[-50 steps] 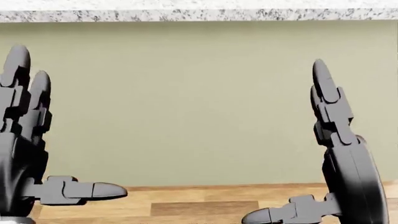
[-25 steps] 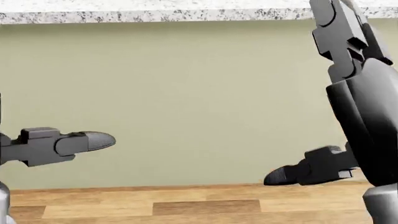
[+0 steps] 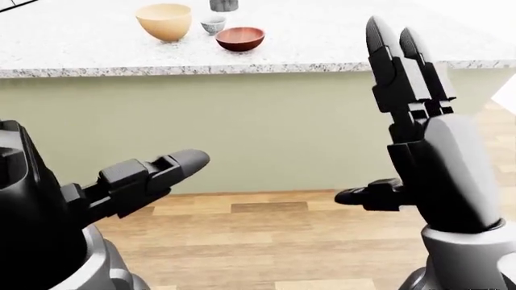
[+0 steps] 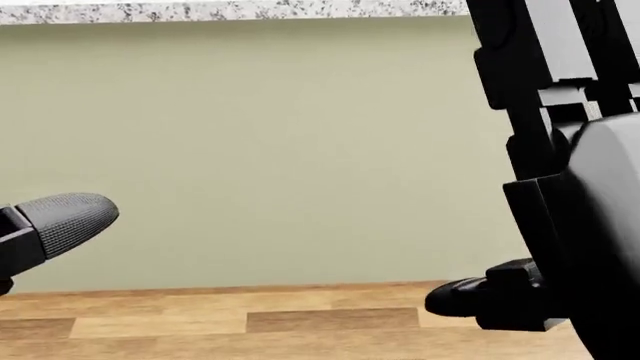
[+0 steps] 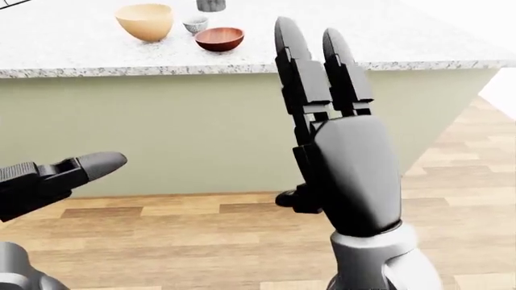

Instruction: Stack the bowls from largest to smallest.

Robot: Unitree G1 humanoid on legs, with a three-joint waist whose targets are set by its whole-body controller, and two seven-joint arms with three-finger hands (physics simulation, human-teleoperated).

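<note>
Three bowls stand apart on the speckled counter (image 3: 339, 36), near the top left of the eye views: a large tan bowl (image 3: 164, 21), a small pale bowl (image 3: 213, 25) behind it, and a red-brown bowl (image 3: 240, 38) to the right. My right hand (image 3: 375, 121) is raised, fingers straight up past the counter edge, thumb out to the left, open and holding nothing. My left hand (image 3: 121, 181) sits low at the left with one finger (image 3: 187, 161) pointing right, also open. Both hands are well short of the bowls.
A dark cylinder (image 3: 223, 5) stands behind the bowls at the top edge. The counter's olive-green face (image 3: 274, 127) fills the middle of the view, with wooden floor (image 3: 266, 241) beneath. The counter ends at the right, where floor shows (image 5: 476, 151).
Both hands have risen and come closer to the camera. The right fingers now reach past the counter edge. The counter edge has slid slightly upward in the head view.
</note>
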